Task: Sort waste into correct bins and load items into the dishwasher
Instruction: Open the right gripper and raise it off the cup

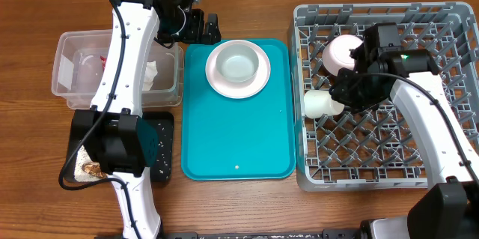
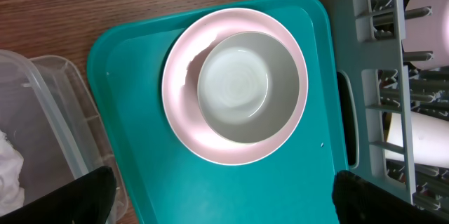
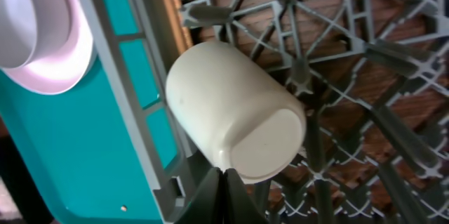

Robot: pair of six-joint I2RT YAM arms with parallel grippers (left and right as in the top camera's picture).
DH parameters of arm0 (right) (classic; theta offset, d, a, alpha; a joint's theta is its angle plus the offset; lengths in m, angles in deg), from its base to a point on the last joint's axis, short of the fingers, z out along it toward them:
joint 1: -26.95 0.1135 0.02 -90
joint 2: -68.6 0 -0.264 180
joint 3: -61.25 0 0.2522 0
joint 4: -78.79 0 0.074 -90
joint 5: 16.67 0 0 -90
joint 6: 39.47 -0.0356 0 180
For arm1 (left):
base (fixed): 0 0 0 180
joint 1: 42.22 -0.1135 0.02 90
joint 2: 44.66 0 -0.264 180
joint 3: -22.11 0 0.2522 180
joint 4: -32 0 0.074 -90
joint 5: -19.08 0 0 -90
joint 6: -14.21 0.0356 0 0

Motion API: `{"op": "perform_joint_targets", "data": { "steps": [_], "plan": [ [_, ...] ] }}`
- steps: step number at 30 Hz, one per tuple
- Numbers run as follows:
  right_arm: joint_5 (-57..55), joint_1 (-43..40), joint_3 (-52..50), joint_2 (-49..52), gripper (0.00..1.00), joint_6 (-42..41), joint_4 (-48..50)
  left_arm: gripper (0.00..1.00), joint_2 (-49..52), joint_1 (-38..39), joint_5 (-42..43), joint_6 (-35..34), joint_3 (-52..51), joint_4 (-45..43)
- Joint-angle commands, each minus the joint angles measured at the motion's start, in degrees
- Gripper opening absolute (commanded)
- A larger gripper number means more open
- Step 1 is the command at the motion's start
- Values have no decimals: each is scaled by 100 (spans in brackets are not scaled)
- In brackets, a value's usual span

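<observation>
**cup down in rack, plate and bowl on teal tray**

containers:
- tub (image 1: 67,82), clear, rounded corners, far left. a crumpled white napkin (image 1: 153,74) is seen at its right end; a small red bit of wrapper (image 1: 102,61) shows beside the left arm, the rest is hidden.
- black tray (image 1: 161,164), shallow, just in front of the tub. white grains (image 1: 153,145) are scattered in it, with brown bits (image 1: 91,170) at its left end. much of it is covered by the arm.
- teal tray (image 1: 239,141), mid-table. one plate (image 2: 179,112) is carried at its far end, with one bowl (image 2: 235,87) set upright in the plate.
- rack (image 1: 389,156), grey lattice with pegs, right side. a cup (image 3: 231,108) and a second bowl (image 1: 340,50) are held in it.

count: one tub, one black tray, one teal tray, one rack, one plate, two bowls, one cup.

cup: plain, off-white, laid on its side against the rack's left wall, closed base turned toward the right wrist camera.

grippers:
- left gripper (image 1: 203,29) is spread wide above the teal tray's far end; nothing is held.
- right gripper (image 3: 228,182) is closed, tips met just under the cup's base. contact with the cup cannot be told.
</observation>
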Motion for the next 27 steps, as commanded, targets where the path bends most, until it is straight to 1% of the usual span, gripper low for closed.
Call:
{"op": "perform_joint_targets", "data": {
  "steps": [1,10,12,16,19,24,27],
  "plan": [
    [-321,17,-101,-81,4,-262,66,100,-48,39,-42,26,15,-22],
    [-234,17,-527,-81,4,-407,612,100,-48,39,-42,26,15,-22],
    [-2,17,-525,-81,4,-398,673,100,-48,39,-42,26,15,-22],
    [811,17,-525,-81,4,-142,929,100,-48,39,-42,26,15,-22],
    [1357,15,-525,-81,4,-138,1180,100,-48,39,-42,26,15,-22],
    [1884,15,-509,-81,4,-142,1447,100,-48,39,-42,26,15,-22],
    [1952,17,-428,-81,4,-70,1486,100,-48,39,-42,26,15,-22]
  ]
}}
